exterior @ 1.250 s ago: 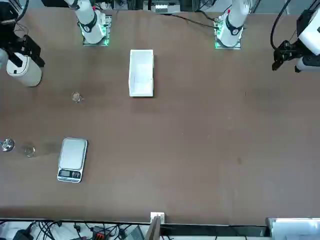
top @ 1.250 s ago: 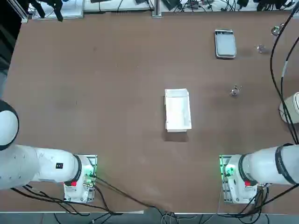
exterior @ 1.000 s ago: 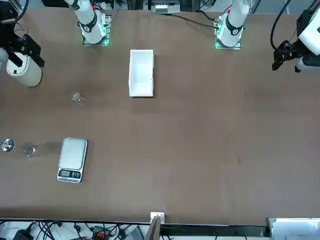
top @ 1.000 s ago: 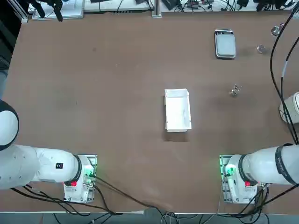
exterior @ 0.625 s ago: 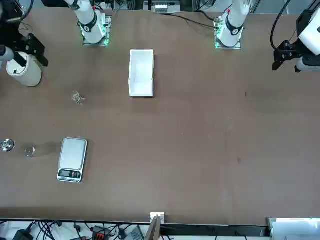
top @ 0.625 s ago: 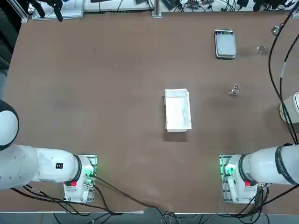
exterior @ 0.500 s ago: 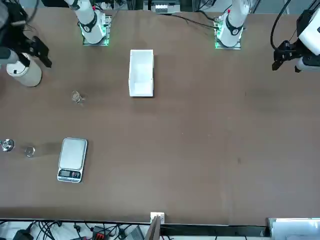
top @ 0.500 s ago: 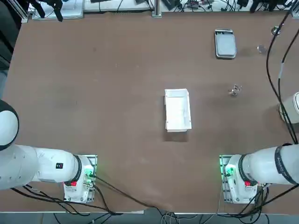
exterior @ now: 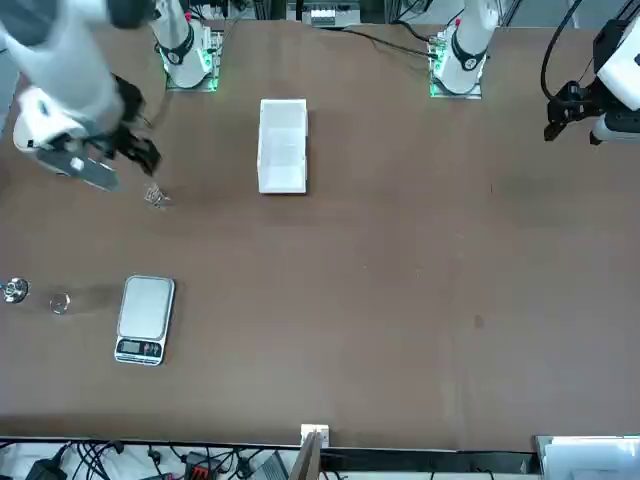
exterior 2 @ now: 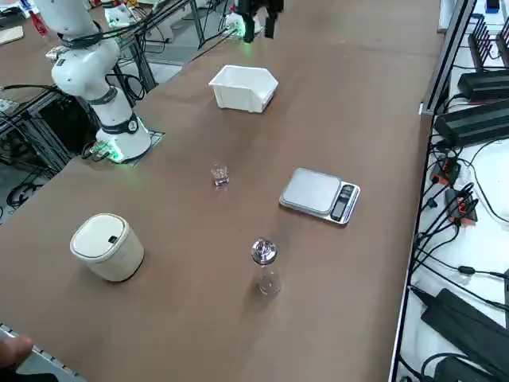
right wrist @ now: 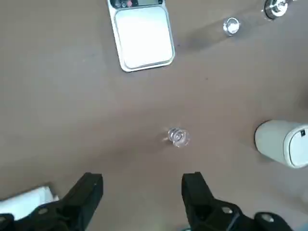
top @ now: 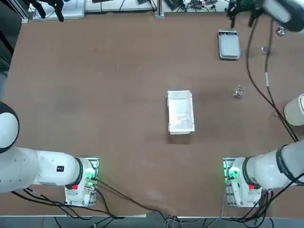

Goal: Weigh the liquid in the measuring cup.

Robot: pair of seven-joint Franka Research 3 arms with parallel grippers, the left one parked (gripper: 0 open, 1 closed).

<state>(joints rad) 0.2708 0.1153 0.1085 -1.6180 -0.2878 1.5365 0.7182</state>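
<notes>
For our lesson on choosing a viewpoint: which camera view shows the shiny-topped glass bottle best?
The right side view: the bottle shows there almost whole, silvery top and clear body. The top view looks down on it, partly behind cables; the front view has it at the edge; the right wrist view mostly shows its top.

My R pincer [right wrist: 143,177] has swung in from the R side, now above the table [top: 133,61] nr the measuring cup [exterior 2: 220,175]; my R arm's black cables [top: 254,78] shifted inward w/ it, off the white canister [top: 295,111].
</notes>
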